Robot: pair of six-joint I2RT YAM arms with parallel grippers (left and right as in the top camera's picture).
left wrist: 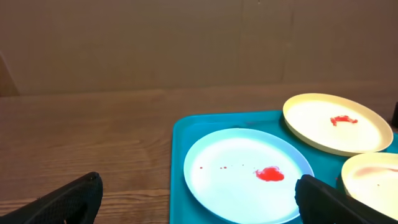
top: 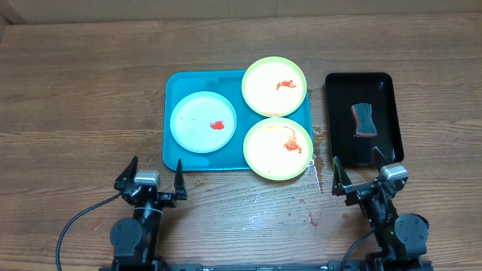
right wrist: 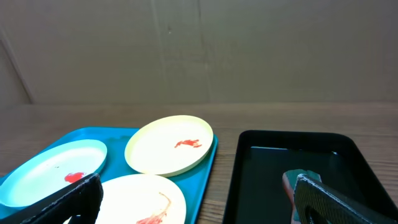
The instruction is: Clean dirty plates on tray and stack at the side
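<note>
Your left gripper (top: pixel 157 167) and right gripper (top: pixel 358 162) stood released, holding nothing. The sauce-smeared blue plate (top: pixel 203 121), far yellow plate (top: pixel 274 86) and near yellow plate (top: pixel 278 148) lay on the turquoise tray (top: pixel 177 83).

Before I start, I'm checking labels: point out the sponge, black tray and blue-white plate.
sponge (top: pixel 364 120): overhead view, top face.
black tray (top: pixel 343 102): overhead view, bare floor left of sponge.
blue-white plate (top: pixel 200 117): overhead view, bare centre.
</note>
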